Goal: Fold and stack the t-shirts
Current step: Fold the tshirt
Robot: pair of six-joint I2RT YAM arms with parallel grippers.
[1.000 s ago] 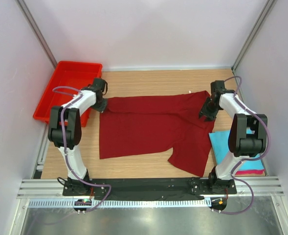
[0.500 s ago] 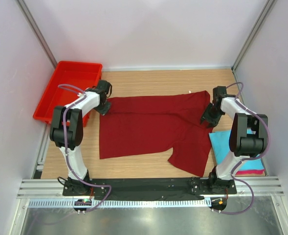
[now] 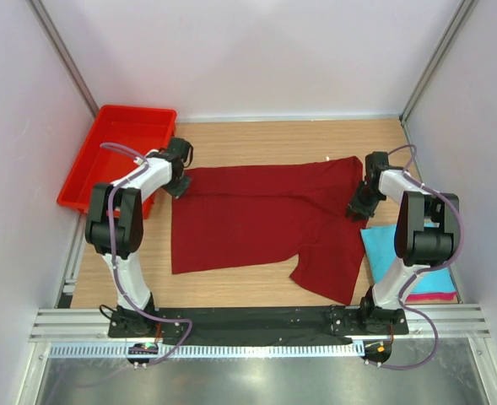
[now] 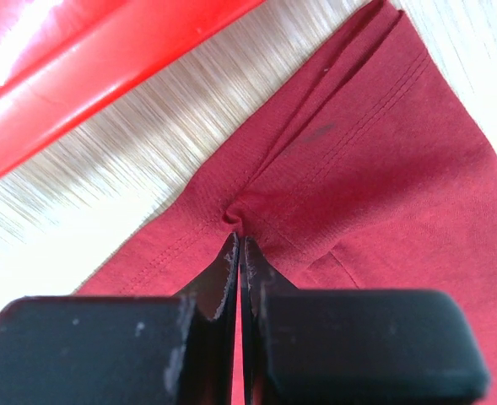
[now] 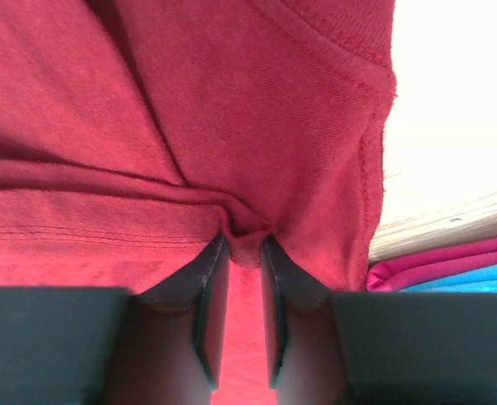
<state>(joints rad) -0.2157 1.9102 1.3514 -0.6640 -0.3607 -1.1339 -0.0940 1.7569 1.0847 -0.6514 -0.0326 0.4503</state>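
One soft maroon t-shirt point(image 3: 248, 221), spread, stitched hems puckered.

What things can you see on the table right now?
maroon t-shirt: one, dark red, spread out flat in the middle of the table.
turquoise t-shirt: one, blue-green, folded, near right corner.
pink t-shirt: one, pink, folded, showing at the turquoise one's near edge.
tray: one, bright red, far left corner.
table: one, light wood.
left arm: one, white and black; jaws pinch the maroon shirt's far left corner.
right arm: one, white and black; jaws part open over the maroon shirt near its right edge.
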